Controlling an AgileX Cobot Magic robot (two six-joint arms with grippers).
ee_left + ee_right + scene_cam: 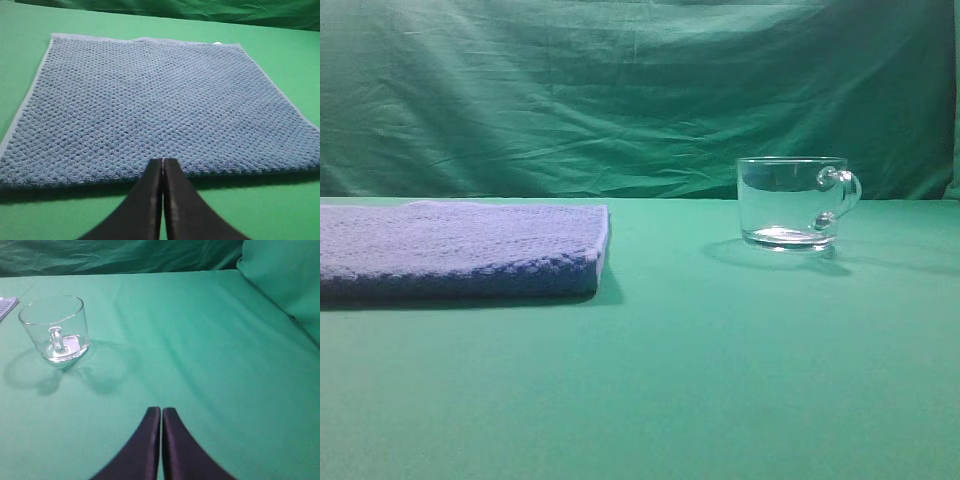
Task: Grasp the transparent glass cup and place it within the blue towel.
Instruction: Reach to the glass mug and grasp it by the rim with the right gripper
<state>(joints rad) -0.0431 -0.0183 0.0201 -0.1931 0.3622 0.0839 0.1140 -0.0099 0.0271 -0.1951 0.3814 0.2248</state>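
Note:
The transparent glass cup [790, 203] stands upright on the green cloth at the right of the exterior view, its loop handle to the right. In the right wrist view the same cup [56, 328] sits far up and left of my right gripper [161, 410], which is shut and empty. The blue towel [460, 250] lies flat at the left of the exterior view. In the left wrist view the towel [150, 105] fills the frame, and my left gripper [163, 161] is shut and empty, its tips over the towel's near edge. Neither arm shows in the exterior view.
Green cloth [720, 380] covers the table and hangs as a backdrop [620, 90]. A raised green fold or cushion [285, 280] stands at the right in the right wrist view. Bare cloth lies between towel and cup.

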